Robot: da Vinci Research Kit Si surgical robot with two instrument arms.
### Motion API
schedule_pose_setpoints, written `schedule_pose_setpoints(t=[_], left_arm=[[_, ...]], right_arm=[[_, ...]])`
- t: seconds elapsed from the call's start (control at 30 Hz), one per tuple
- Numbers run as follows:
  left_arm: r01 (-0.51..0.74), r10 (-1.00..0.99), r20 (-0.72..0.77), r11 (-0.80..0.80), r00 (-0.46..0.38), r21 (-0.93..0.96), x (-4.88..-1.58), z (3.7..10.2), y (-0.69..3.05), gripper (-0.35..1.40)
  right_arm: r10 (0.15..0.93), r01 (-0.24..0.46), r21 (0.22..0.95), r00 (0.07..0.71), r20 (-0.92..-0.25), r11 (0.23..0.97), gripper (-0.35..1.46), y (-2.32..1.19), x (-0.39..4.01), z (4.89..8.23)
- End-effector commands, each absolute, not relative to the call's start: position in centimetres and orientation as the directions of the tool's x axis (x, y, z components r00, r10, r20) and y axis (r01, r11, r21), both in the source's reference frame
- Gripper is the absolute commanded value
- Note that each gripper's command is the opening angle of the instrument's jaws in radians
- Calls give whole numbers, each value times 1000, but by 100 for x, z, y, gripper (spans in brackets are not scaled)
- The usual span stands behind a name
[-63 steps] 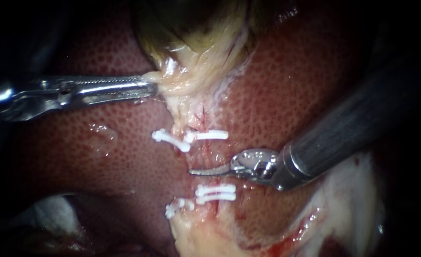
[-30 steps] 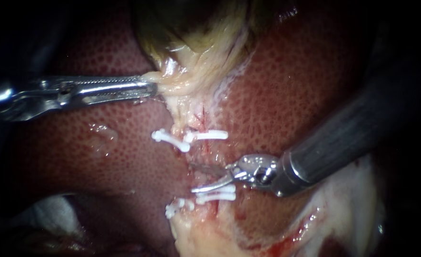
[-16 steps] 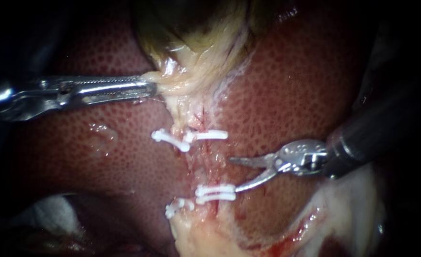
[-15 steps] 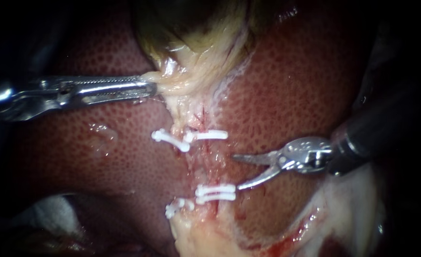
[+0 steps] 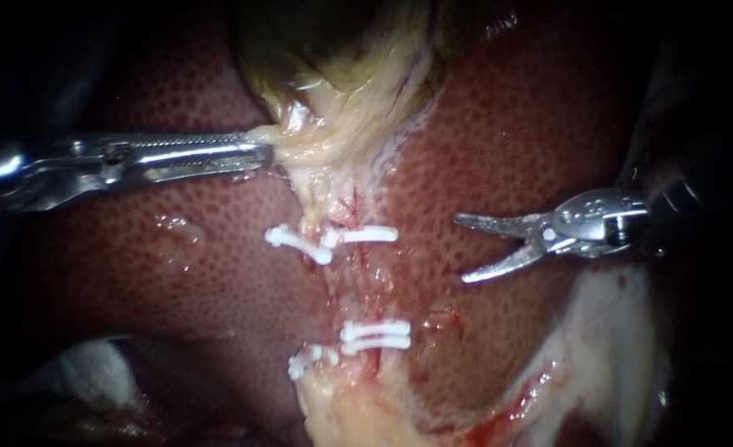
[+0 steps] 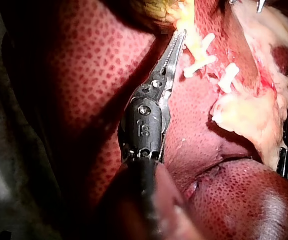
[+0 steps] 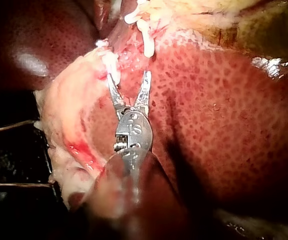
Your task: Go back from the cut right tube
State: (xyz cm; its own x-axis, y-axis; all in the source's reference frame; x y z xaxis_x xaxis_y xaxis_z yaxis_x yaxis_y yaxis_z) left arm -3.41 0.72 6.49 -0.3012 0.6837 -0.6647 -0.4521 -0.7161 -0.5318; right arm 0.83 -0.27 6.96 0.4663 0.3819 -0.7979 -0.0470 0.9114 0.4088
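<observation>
Two white clip groups cross the tubes below the gallbladder (image 5: 333, 74): an upper pair (image 5: 333, 238) and a lower group of at least three. Between them, on the right tube (image 5: 368, 281), lies a raw, reddish stretch. My right instrument (image 5: 461, 248) hangs over the liver (image 5: 507, 124), well to the right of that stretch and touching nothing, its two curved blades open. In the right wrist view its blades (image 7: 128, 75) are spread, with a clip (image 7: 146, 42) ahead of them. My left instrument (image 5: 262, 153) is shut on the pale gallbladder neck tissue, also seen in the left wrist view (image 6: 178, 37).
Pale fatty tissue (image 5: 606, 356) with a bloody edge lies below my right instrument. White gauze (image 5: 84, 364) shows at the lower left. The liver surface surrounds the clipped strip on both sides.
My right instrument's blades have opened, and it has drawn back right and upward from between the clips, off the tube. My left instrument and its hold are unchanged.
</observation>
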Motion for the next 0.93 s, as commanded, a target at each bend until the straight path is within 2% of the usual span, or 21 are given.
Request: schedule_pose_setpoints(t=[0.03,0.47,0.93], left_arm=[[-457,681,-668,-717,-299,-527,-343,652,70,-35],[-416,664,-655,-743,-362,-523,-401,717,49,-35],[-416,666,-650,-742,-365,-526,-405,723,47,-35]], right_arm=[[382,-44,411,466,-798,911,143,-27,84,698],[382,-44,410,466,-798,911,143,-29,85,698],[382,-39,412,465,-799,910,143,-30,85,697]])
